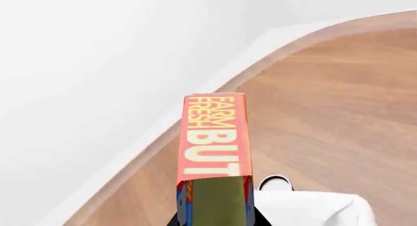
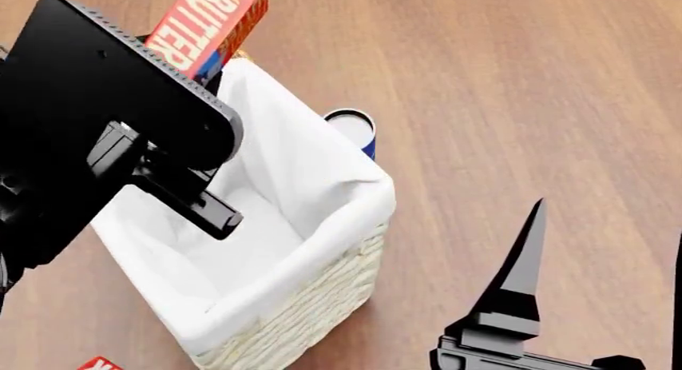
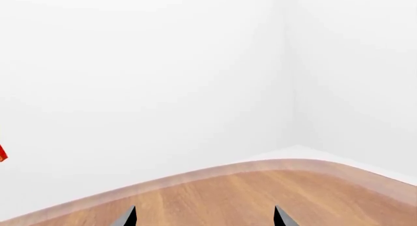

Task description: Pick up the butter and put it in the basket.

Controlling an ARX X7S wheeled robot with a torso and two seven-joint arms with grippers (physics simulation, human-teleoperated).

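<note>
The butter (image 2: 210,22), a red-and-orange carton lettered "BUTTER", is held in my left gripper (image 2: 203,66) above the far rim of the basket. In the left wrist view the carton (image 1: 214,138) sticks out from between the jaws, which press on its sides. The basket (image 2: 309,294) is cream wicker with a white cloth liner (image 2: 267,226); what shows of its inside is bare cloth. A corner of the liner shows in the left wrist view (image 1: 313,209). My right gripper (image 2: 602,282) is open and empty at the lower right, its fingertips (image 3: 130,217) wide apart over the wood floor.
A blue can (image 2: 353,129) stands on the floor just behind the basket's far side. A red carton corner (image 2: 98,364) shows at the bottom left edge. A white wall (image 3: 163,79) and curved floor edge lie ahead of both wrists.
</note>
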